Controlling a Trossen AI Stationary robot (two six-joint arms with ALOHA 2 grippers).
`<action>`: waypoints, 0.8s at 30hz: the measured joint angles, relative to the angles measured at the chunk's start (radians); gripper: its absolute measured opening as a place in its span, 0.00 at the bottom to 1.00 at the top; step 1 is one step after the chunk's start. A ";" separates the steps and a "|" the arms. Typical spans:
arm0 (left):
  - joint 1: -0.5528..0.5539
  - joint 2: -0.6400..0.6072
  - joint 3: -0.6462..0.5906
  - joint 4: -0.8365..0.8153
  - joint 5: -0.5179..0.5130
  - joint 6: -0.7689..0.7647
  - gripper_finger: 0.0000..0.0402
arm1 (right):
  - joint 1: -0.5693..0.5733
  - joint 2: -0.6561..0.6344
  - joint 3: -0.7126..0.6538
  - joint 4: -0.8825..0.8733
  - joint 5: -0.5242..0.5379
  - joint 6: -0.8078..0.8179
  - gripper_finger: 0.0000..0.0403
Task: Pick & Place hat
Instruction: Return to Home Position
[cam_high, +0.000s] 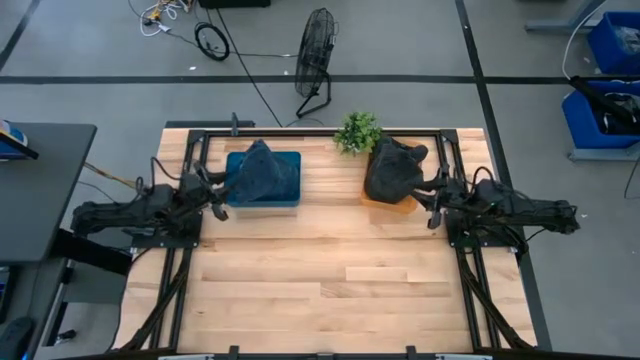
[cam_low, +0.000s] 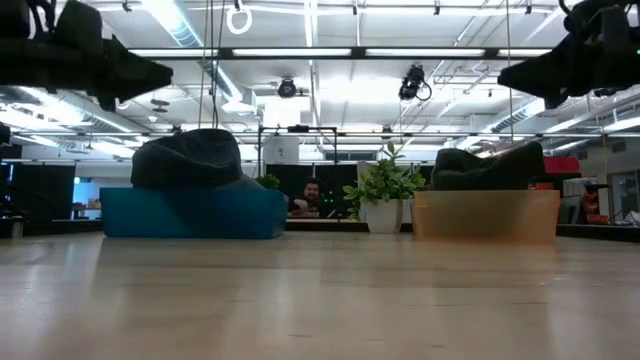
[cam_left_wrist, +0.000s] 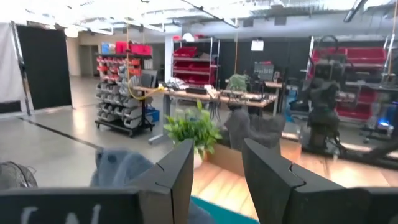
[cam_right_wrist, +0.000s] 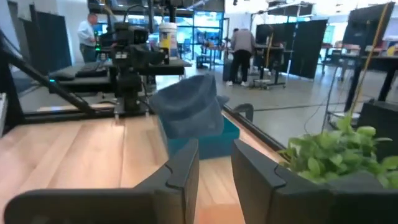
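A dark blue hat (cam_high: 262, 170) lies on the blue box (cam_high: 288, 195) at the table's far left; it also shows in the low view (cam_low: 190, 160) and the right wrist view (cam_right_wrist: 189, 109). A dark grey hat (cam_high: 392, 170) lies on the orange box (cam_high: 400, 204) at the far right, seen in the low view (cam_low: 490, 165) too. My left gripper (cam_high: 218, 200) hovers open beside the blue box, raised above the table (cam_left_wrist: 217, 174). My right gripper (cam_high: 432, 208) hovers open beside the orange box (cam_right_wrist: 214, 165). Neither touches anything.
A small potted plant (cam_high: 357, 131) stands at the table's far edge between the boxes. The wooden table (cam_high: 320, 290) stretches toward the near edge. A black frame (cam_high: 320, 130) rims the table. A fan (cam_high: 316, 60) stands on the floor beyond. People show in the room behind.
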 joint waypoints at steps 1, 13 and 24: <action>0.000 0.001 -0.009 0.000 0.003 -0.011 0.35 | 0.000 0.000 -0.007 0.003 0.011 0.001 0.25; 0.000 0.002 -0.059 0.011 0.005 -0.068 0.35 | 0.000 0.000 -0.103 0.082 0.101 0.025 0.25; 0.000 0.020 -0.059 -0.051 0.006 -0.190 0.35 | -0.001 0.000 -0.106 0.095 0.101 -0.024 0.25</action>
